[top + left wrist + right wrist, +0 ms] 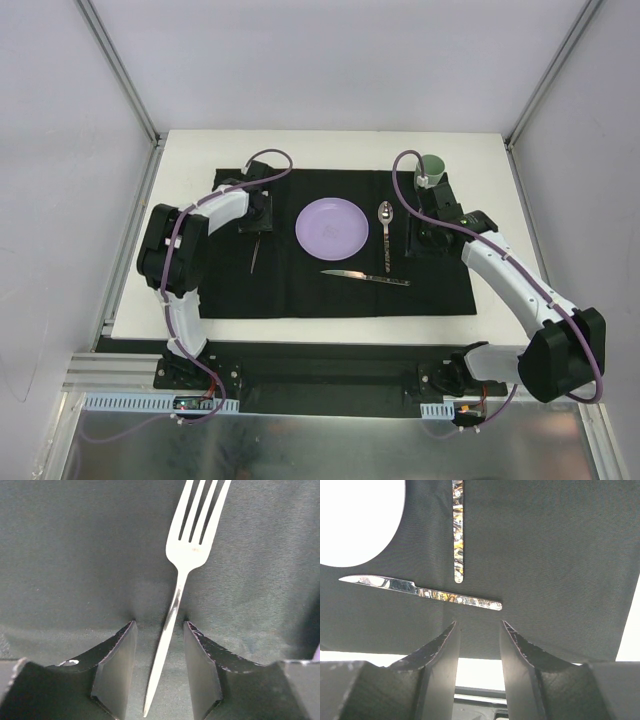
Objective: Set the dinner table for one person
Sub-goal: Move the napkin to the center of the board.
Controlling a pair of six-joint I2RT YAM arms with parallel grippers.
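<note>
A silver fork point(184, 555) lies on the black mat point(300, 295) left of the purple plate point(331, 227). In the left wrist view its handle runs between the fingers of my left gripper point(160, 625), which is open, with a gap on each side. From above, that left gripper point(259, 230) is low over the fork point(255, 256). Further right lie a spoon point(385, 225) and a knife point(366, 277). My right gripper point(418, 243) hangs open and empty near the knife's handle end point(490, 605). The white dinner table point(300, 145) carries everything.
A green cup point(433, 166) stands at the mat's back right corner, just behind the right wrist. Grey frame rails point(130, 85) rise at the table's back corners. The mat's near edge and the white table point(479, 672) show under the right fingers.
</note>
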